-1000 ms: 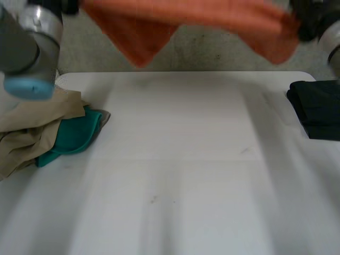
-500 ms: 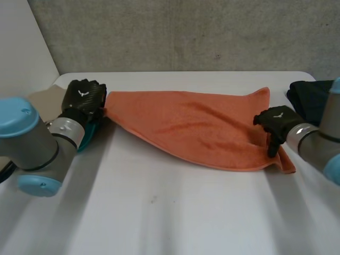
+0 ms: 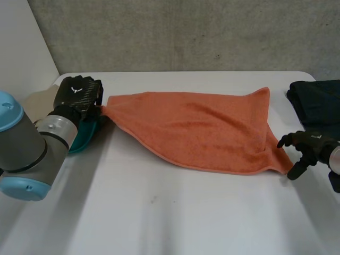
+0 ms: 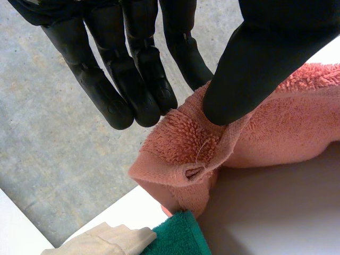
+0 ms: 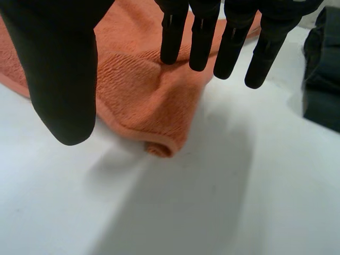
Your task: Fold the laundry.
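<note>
An orange towel (image 3: 202, 130) lies spread across the white table (image 3: 175, 212), with its left end drawn to a point. There my left hand (image 3: 78, 94) pinches the towel's corner (image 4: 186, 154) between thumb (image 4: 249, 64) and fingers, a little above the table. My right hand (image 3: 308, 146) hovers just off the towel's near right corner (image 5: 159, 146). Its fingers (image 5: 202, 37) are straight and spread, apart from the thumb (image 5: 64, 79), and hold nothing. That corner lies slightly rolled on the table.
A green cloth (image 3: 82, 139) and a beige cloth (image 3: 40, 98) are heaped at the table's left edge, just under my left hand. Dark folded garments (image 3: 319, 101) sit at the far right, beside my right hand. A concrete wall rises behind the table.
Both hands came down from holding the towel in the air and laid it on the table. The right hand let go of its corner and drew back to the right; the left still pinches.
</note>
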### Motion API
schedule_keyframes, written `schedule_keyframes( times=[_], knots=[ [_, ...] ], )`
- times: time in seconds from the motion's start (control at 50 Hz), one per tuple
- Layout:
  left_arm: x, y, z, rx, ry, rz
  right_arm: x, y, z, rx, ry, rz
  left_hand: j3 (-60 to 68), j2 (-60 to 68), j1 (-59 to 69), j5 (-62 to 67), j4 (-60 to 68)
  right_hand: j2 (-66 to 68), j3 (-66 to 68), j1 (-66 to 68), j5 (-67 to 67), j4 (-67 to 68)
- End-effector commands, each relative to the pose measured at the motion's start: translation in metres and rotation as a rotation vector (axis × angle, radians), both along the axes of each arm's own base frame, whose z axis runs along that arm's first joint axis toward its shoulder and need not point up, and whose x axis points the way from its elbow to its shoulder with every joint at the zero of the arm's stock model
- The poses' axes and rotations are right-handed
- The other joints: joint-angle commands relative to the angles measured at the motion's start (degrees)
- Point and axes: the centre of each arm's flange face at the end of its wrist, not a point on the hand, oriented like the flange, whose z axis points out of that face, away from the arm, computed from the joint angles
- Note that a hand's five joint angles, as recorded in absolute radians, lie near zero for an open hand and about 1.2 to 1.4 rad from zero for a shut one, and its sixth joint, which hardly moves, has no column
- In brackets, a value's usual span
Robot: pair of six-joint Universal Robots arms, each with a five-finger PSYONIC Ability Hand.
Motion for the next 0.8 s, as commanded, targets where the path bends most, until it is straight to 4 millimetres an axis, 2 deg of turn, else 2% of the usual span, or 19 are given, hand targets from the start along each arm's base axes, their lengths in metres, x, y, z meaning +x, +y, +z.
schedule_keyframes(
  times=[0.02, 0.2, 0.28, 0.36, 0.38, 0.46, 0.5, 0.52, 0.58, 0.6, 0.72, 0.74, 0.8],
  knots=[
    [0.000, 0.000, 0.001, -0.003, 0.001, 0.001, 0.009, 0.004, -0.015, -0.026, -0.064, -0.020, 11.9, 11.4, 13.7, 13.5, 11.5, 6.7, 4.4, 4.1, 3.0, 3.8],
    [0.003, 0.000, 0.002, 0.000, 0.004, 0.007, 0.024, 0.001, -0.027, -0.071, -0.065, 0.001, 11.9, 11.4, 13.7, 13.5, 11.5, 8.3, 5.9, 5.6, 4.5, 5.3],
    [0.005, 0.003, 0.002, 0.009, 0.000, 0.011, 0.027, -0.005, -0.032, -0.105, -0.045, -0.017, 11.9, 11.4, 13.7, 13.5, 11.5, 18.8, 16.5, 16.1, 15.1, 15.9],
    [0.007, 0.006, 0.001, 0.032, -0.009, 0.017, 0.027, -0.013, -0.036, -0.139, -0.016, -0.046, 11.9, 11.4, 13.7, 13.5, 11.5, 43.7, 41.3, 41.0, 40.0, 40.7],
    [0.009, 0.008, 0.002, 0.043, -0.015, 0.022, 0.025, -0.016, -0.036, -0.147, -0.009, -0.061, 11.9, 11.4, 13.7, 13.5, 11.5, 56.9, 54.6, 54.2, 53.2, 54.0],
    [0.013, 0.017, 0.003, 0.079, -0.026, 0.024, 0.019, -0.016, -0.030, -0.142, -0.004, -0.085, 11.9, 11.4, 13.7, 13.5, 11.5, 57.1, 54.7, 54.4, 53.4, 54.1],
    [0.015, 0.021, 0.005, 0.096, -0.037, 0.025, 0.016, -0.015, -0.022, -0.153, 0.000, -0.086, 11.9, 11.4, 13.7, 13.5, 11.5, 57.1, 54.7, 54.4, 53.4, 54.1],
    [0.018, 0.026, 0.007, 0.111, -0.054, 0.029, 0.012, -0.015, -0.009, -0.180, 0.015, -0.075, 11.9, 11.4, 13.7, 13.5, 11.5, 57.1, 54.7, 54.4, 53.4, 54.1],
    [0.022, 0.037, 0.008, 0.151, -0.098, 0.028, 0.005, -0.008, 0.009, -0.194, 0.079, -0.018, 11.9, 11.4, 13.7, 13.5, 11.5, 57.1, 54.7, 54.4, 53.4, 54.1],
    [0.026, 0.048, 0.006, 0.198, -0.151, 0.024, -0.002, 0.000, 0.020, -0.176, 0.150, 0.038, 11.9, 11.4, 13.7, 13.5, 11.5, 57.1, 54.7, 54.4, 53.4, 54.1],
    [0.041, 0.093, -0.003, 0.408, -0.362, -0.023, -0.025, 0.034, 0.039, -0.007, 0.416, 0.276, 11.9, 11.4, 13.7, 13.5, 11.5, 57.1, 54.7, 54.4, 53.4, 54.1],
    [0.044, 0.107, -0.008, 0.486, -0.423, -0.052, -0.030, 0.044, 0.042, 0.056, 0.493, 0.357, 11.9, 11.4, 13.7, 13.5, 11.5, 57.1, 54.7, 54.4, 53.4, 54.1],
    [0.047, 0.132, -0.016, 0.620, -0.523, -0.125, -0.038, 0.058, 0.046, 0.160, 0.608, 0.500, 11.9, 11.4, 13.7, 13.5, 11.5, 57.1, 54.7, 54.4, 53.4, 54.1]
  ],
)
